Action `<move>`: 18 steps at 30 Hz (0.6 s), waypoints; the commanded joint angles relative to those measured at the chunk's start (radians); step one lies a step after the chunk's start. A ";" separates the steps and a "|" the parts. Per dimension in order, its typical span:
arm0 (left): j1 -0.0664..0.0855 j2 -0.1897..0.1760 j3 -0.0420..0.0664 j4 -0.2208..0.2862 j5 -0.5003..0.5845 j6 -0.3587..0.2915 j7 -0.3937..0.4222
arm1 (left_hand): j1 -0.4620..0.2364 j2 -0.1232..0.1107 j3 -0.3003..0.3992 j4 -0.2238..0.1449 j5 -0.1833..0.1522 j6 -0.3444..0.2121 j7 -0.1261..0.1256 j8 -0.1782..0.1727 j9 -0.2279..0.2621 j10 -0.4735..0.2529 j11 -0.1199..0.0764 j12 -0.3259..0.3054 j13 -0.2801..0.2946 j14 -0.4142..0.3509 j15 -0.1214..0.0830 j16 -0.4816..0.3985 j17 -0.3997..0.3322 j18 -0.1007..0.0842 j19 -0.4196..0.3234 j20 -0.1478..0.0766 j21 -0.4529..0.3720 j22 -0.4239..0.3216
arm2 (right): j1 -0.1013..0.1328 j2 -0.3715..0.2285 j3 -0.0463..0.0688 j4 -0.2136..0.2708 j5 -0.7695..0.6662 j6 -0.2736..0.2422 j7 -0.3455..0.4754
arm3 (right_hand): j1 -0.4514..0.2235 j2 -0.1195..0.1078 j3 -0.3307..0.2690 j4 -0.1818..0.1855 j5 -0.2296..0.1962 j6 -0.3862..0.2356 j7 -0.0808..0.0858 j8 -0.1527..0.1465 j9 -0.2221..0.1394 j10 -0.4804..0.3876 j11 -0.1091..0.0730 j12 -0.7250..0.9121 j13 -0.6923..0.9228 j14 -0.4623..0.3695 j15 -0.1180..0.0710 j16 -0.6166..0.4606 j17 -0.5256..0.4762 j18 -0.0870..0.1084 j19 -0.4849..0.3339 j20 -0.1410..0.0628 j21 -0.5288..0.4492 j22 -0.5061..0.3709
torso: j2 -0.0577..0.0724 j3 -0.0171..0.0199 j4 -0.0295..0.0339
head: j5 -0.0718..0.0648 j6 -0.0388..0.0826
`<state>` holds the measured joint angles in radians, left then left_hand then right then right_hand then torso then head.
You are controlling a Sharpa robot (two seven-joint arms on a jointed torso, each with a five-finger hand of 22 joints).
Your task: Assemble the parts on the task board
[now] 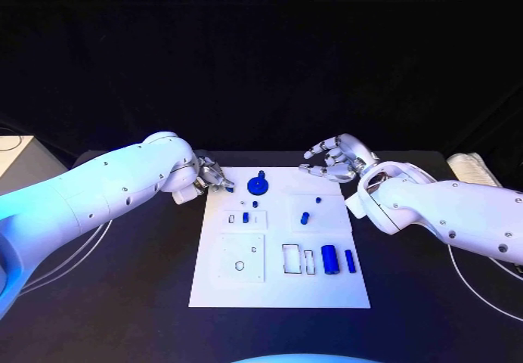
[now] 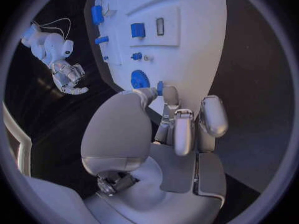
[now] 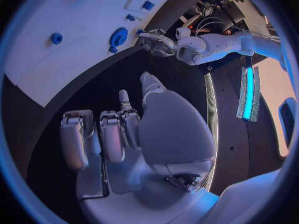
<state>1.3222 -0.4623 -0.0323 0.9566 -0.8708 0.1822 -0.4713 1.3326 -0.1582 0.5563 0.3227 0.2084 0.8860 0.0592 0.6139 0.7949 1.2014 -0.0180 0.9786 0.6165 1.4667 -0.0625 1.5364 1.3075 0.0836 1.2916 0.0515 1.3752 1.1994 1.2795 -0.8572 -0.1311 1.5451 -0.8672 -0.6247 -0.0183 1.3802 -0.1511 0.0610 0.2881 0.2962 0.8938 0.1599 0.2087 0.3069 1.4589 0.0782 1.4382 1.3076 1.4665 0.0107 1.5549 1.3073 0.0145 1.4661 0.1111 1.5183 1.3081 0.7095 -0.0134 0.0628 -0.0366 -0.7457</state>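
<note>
Head view: we saw the task board [image 1: 281,291] in the middle of the black desk [image 1: 131,302], with only the right hand parked off a far corner, likely so it did not cover the parts. The left hand [image 1: 211,177] was working at a small blue piece on the board's far left corner, fingers curled; we could not tell whether they pinched anything. The right hand [image 1: 335,160] hovered past the far right corner, fingers spread and holding nothing. We counted one blue gear [image 1: 258,184] at the board's far edge, two larger blue cylinders [image 1: 329,260] near its right edge, and about five small blue pieces between.

Left wrist view: the fingers [image 2: 186,129] hung over the board's edge beside the gear [image 2: 139,78]; a small blue bit showed at one tip, contact unclear.

Right wrist view: the fingers [image 3: 112,134] stood loose over the bare desk, well apart from the board [image 3: 56,64].
</note>
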 commanded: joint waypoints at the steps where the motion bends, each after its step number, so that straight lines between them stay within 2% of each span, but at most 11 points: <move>1: 0.001 -0.018 0.002 0.033 0.058 -0.017 0.000 | -0.004 -0.006 0.133 -0.125 0.003 -0.001 -0.003 0.007 0.133 0.005 0.003 0.008 0.003 0.080 -0.005 0.001 0.197 0.004 0.004 -0.004 0.004 0.003 | 0.000 0.000 0.000 0.003 -0.009 0.014 0.004 | -0.012 -0.002 0.003 0.001 0.003 -0.005 0.000 0.006 0.001 -0.008 -0.001 -0.005 0.147 0.091 -0.008 -0.004 0.215 0.000 0.078 -0.005 -0.004 0.226 | -0.001 0.0000 0.0023 | 0.002 -0.003; 9: 0.001 -0.093 0.001 0.160 0.049 -0.020 -0.012 | -0.016 -0.008 0.157 -0.135 0.004 0.002 -0.003 0.013 0.143 0.014 0.002 0.018 0.014 0.081 -0.005 0.003 0.199 0.003 0.008 -0.004 0.008 0.009 | 0.000 -0.001 0.000 -0.006 -0.010 0.016 0.002 | -0.012 -0.002 0.003 0.001 0.003 -0.006 0.000 0.006 0.001 -0.008 -0.001 -0.006 0.146 0.091 -0.008 -0.005 0.215 0.000 0.078 -0.005 -0.004 0.225 | -0.007 0.0010 0.0062 | 0.007 -0.008; 13: 0.000 -0.118 -0.001 0.208 0.013 -0.033 -0.012 | -0.023 -0.012 0.170 -0.142 0.003 0.004 -0.005 0.017 0.149 0.019 0.001 0.023 0.019 0.083 -0.006 0.005 0.203 0.001 0.013 -0.005 0.011 0.015 | -0.001 -0.001 0.000 -0.009 -0.018 0.017 -0.001 | -0.012 -0.002 0.003 0.001 0.003 -0.006 0.000 0.006 0.001 -0.008 -0.001 -0.006 0.146 0.091 -0.008 -0.005 0.215 0.000 0.078 -0.005 -0.004 0.225 | -0.009 0.0002 0.0052 | 0.010 -0.010; 18: -0.003 -0.138 -0.006 0.258 -0.044 -0.049 -0.010 | -0.027 -0.014 0.180 -0.148 0.003 0.005 -0.005 0.019 0.152 0.021 0.000 0.025 0.020 0.084 -0.007 0.007 0.207 0.001 0.016 -0.005 0.013 0.018 | -0.001 -0.001 0.000 -0.012 -0.024 0.017 -0.003 | -0.013 -0.002 0.003 0.001 0.004 -0.006 0.000 0.007 0.001 -0.008 -0.002 -0.005 0.147 0.091 -0.008 -0.005 0.215 0.000 0.078 -0.005 -0.004 0.225 | -0.009 0.0002 0.0071 | 0.012 -0.011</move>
<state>1.3204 -0.5984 -0.0383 1.1996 -0.8588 0.1556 -0.4815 1.3169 -0.1738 0.5924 0.3118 0.2063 0.8846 0.0607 0.6289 0.7951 1.2156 -0.0176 0.9965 0.6348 1.4666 -0.0625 1.5366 1.3074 0.0837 1.2988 0.0445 1.3829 1.2167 1.2794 -0.8584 -0.1310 1.5338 -0.8727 -0.6217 -0.0217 1.3747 -0.1536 0.0610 0.2881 0.2962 0.8938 0.1599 0.2086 0.3068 1.4589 0.0782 1.4382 1.3075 1.4665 0.0107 1.5549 1.3073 0.0145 1.4661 0.1112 1.5183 1.3079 0.7009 -0.0130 0.0690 -0.0267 -0.7563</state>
